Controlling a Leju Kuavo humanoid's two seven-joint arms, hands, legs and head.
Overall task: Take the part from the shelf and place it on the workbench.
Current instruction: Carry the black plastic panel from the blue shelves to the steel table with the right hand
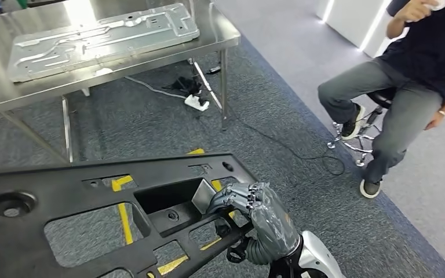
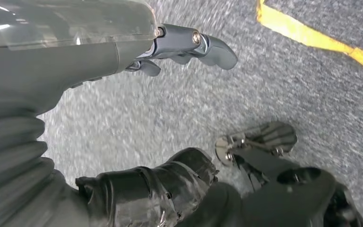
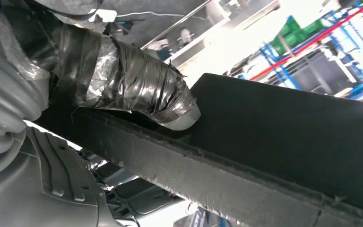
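One black part [image 1: 92,202] gripped by right hand [image 1: 255,214] near; left hand [image 2: 179,42] empty, fingers apart. One metal panel [image 1: 101,37] on far surface [image 1: 220,35].

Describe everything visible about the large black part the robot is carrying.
The black part is a long, flat, matte panel that looks like moulded plastic, pierced by several rectangular cut-outs, a round recess near one end and small holes. It lies roughly level above the grey carpet, tilted slightly in the head view and cut off by that view's left and lower edges. The right robot hand grips a bar at its near edge, fingers curled over the top. In the right wrist view the taped thumb presses against its underside rim.
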